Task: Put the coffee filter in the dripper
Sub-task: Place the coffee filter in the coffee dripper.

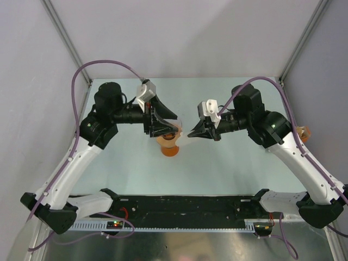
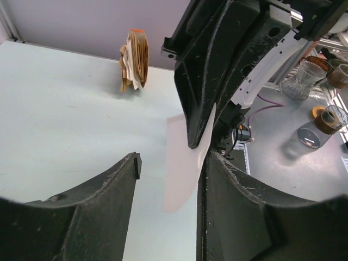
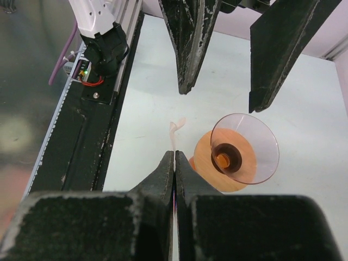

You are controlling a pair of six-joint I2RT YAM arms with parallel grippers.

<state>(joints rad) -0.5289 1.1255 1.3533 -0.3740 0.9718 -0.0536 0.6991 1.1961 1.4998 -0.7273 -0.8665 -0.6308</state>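
Note:
The dripper (image 3: 239, 155), a clear cone on an orange base, stands mid-table (image 1: 169, 145). My right gripper (image 3: 174, 155) is shut on the edge of the thin white coffee filter (image 3: 175, 133), just left of the dripper in the right wrist view. In the left wrist view the filter (image 2: 182, 168) hangs as a pale sheet from the right gripper's black jaws. It sits between my left gripper's (image 2: 174, 160) spread fingers and close to the right-hand one, without being pinched. From above, the left gripper (image 1: 172, 125) hovers open over the dripper, facing the right gripper (image 1: 191, 133).
A tan-and-white stack of paper coffee filters (image 2: 135, 60) stands at the far side of the table. Glass jars and cups (image 2: 318, 103) sit on the metal surface beyond the table. A black rail (image 1: 185, 209) runs along the near edge between the arm bases.

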